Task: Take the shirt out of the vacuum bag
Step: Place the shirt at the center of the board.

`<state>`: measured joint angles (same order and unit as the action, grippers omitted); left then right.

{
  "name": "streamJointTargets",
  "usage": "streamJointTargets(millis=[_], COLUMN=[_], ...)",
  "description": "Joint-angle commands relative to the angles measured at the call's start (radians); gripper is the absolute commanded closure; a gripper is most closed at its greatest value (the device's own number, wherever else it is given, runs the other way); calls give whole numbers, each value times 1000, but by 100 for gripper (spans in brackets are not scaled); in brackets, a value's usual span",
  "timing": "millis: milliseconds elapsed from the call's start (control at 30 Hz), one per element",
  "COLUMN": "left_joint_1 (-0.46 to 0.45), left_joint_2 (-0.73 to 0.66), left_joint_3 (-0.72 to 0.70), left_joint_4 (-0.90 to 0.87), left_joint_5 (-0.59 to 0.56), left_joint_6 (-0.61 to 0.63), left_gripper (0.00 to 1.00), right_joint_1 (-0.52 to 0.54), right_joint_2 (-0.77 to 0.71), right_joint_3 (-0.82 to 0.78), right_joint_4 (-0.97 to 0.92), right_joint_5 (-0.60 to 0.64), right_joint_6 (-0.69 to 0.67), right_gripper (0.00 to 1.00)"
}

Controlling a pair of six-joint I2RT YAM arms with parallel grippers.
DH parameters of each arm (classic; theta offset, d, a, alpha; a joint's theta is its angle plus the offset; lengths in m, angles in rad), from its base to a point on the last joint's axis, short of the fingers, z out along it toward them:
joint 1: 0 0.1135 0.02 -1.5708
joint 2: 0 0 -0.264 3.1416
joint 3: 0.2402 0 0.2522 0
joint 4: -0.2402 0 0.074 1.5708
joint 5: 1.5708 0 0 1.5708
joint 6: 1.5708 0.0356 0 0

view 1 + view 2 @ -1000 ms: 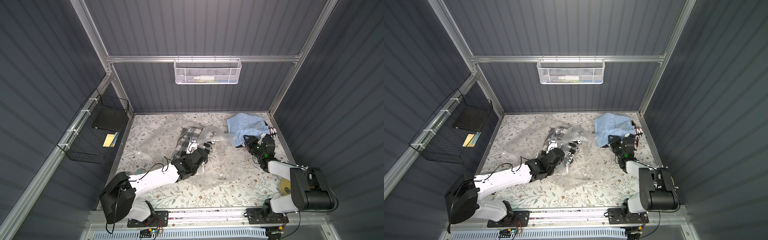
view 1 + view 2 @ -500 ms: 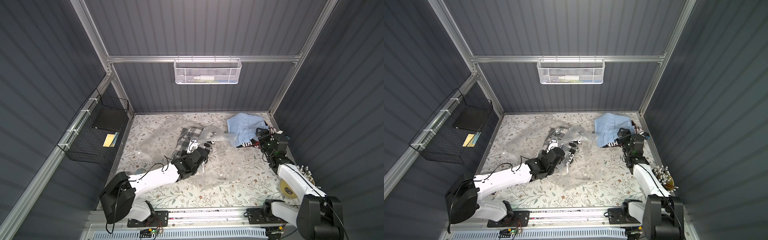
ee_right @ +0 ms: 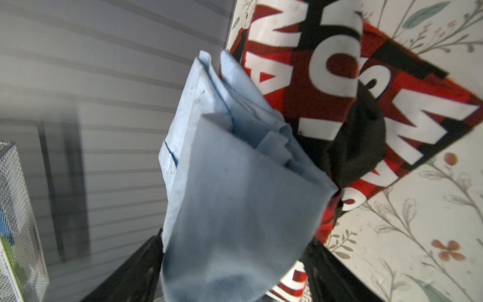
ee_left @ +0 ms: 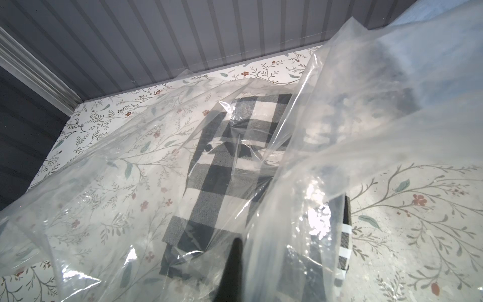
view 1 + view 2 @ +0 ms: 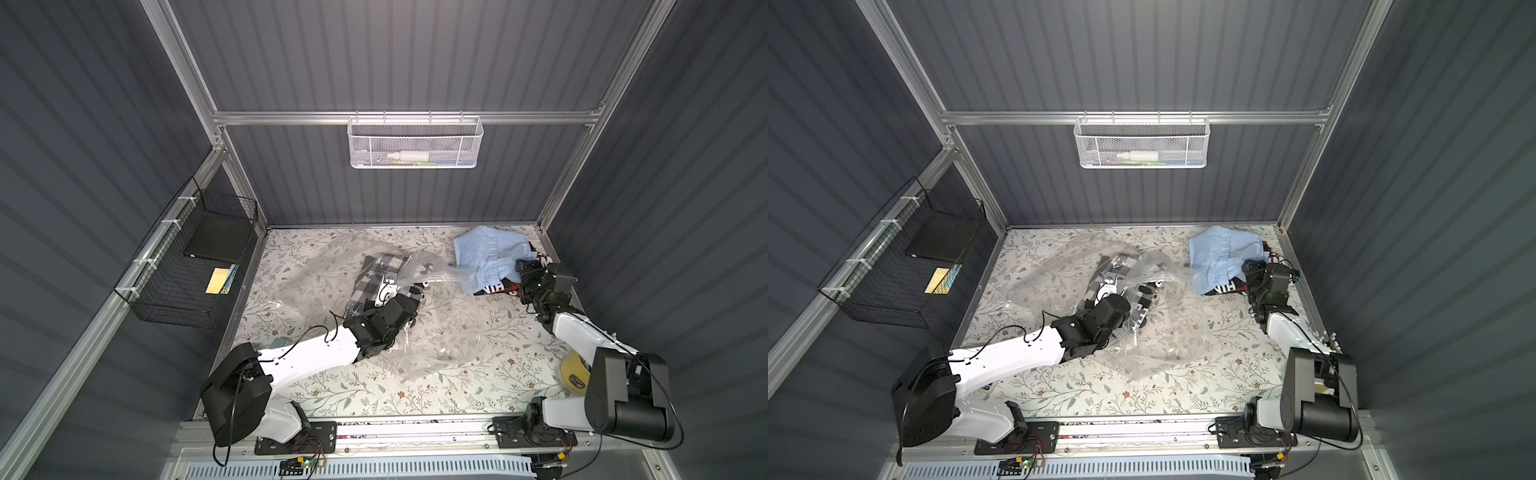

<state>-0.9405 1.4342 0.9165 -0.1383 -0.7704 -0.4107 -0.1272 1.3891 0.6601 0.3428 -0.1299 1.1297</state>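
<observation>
Nearest, nothing has changed. The left gripper [image 5: 401, 307] sits mid-table where it was a second ago. The vacuum bag [image 5: 440, 332] sprawls over the flowered table [image 5: 457, 386] in the same crumpled shape, with one flap reaching toward the far right. Just beyond that gripper, the checked shirt [image 5: 376, 270] lies inside the plastic as before.

The change is at the far right. Half a second ago the right gripper [image 5: 524, 272] had swung out toward the right wall. Now it is still out there, at the near right edge of the blue shirt [image 5: 486, 253]. The blue shirt lies clear of the bag on a red, black and white printed shirt [image 5: 496, 286], in much the same spot throughout. I judge that two garments are already out and the checked one is still to be pulled.

The left jaws are clenched on a fold of the bag's film. In the left wrist view the plastic drapes over one dark finger [image 4: 232, 264], which seems to pin the bag in place.

The right jaws stand wide apart, with the near fold of the blue shirt between them. That wrist view is blurred, so I cannot tell whether the fingers [image 3: 146, 264] press the cloth or merely straddle it. If they only straddle it, the arm is free to go back to the bag.
</observation>
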Motion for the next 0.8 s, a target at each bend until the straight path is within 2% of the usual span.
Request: streamJointTargets(millis=[0, 133, 200, 367, 400, 567, 767], left_joint_1=[9, 9, 9, 9, 9, 9, 9], left_joint_2=[13, 18, 20, 16, 16, 15, 20], left_joint_3=[28, 27, 27, 19, 20, 18, 7], left_joint_4=[-15, -12, -12, -9, -9, -9, -7], left_joint_5=[6, 12, 14, 16, 16, 23, 27], left_joint_6=[21, 16, 15, 13, 12, 4, 3], left_gripper=[100, 100, 100, 100, 100, 100, 100], right_joint_1=[-24, -41, -45, -55, -55, -49, -14], right_joint_2=[55, 125, 140, 132, 124, 74, 47], right_joint_3=[29, 72, 70, 79, 90, 157, 207], right_joint_4=[60, 45, 54, 68, 61, 2, -17], right_joint_5=[-12, -45, -35, -22, -22, 54, 184], right_joint_6=[6, -32, -41, -75, -87, -158, -318], right_gripper=[23, 48, 64, 97, 100, 100, 100])
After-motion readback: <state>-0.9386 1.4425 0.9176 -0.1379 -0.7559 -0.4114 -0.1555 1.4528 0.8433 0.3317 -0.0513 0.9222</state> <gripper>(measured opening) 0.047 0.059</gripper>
